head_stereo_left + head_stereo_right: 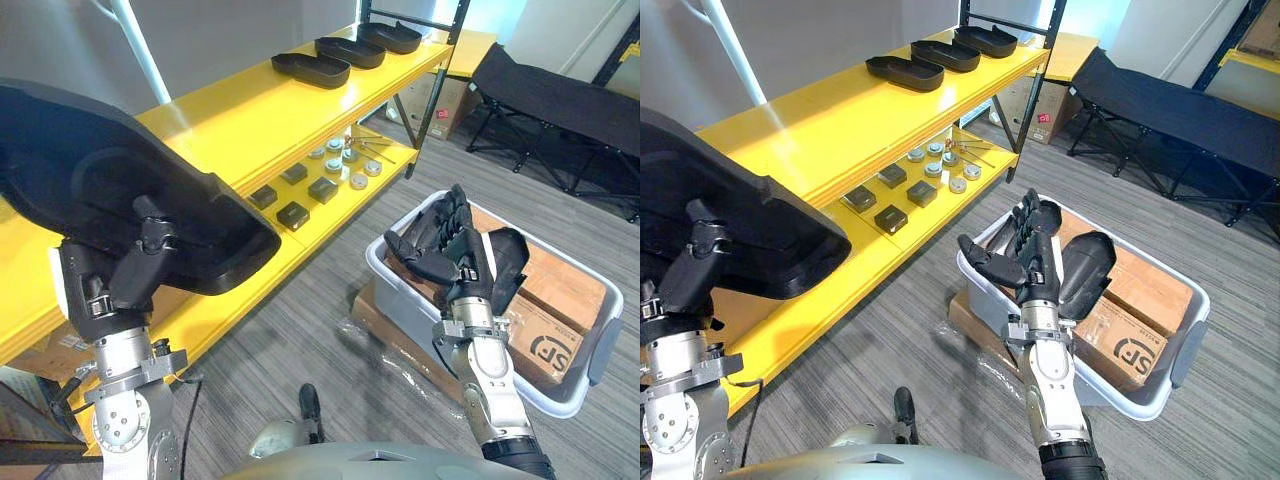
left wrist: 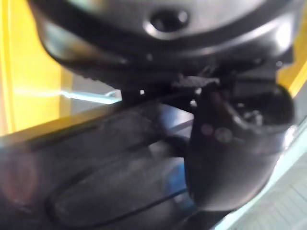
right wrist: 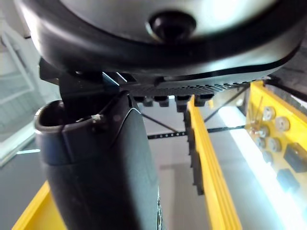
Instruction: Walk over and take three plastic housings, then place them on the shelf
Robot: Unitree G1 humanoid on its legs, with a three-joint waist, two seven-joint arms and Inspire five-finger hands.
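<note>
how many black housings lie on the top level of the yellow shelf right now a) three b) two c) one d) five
a: three black housings lie in a row at the far end of the yellow shelf, while a fourth housing is in the left hand, not yet set down.

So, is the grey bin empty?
Not empty: the bin holds two black housings lying against cardboard boxes, just past the open right hand.
</note>
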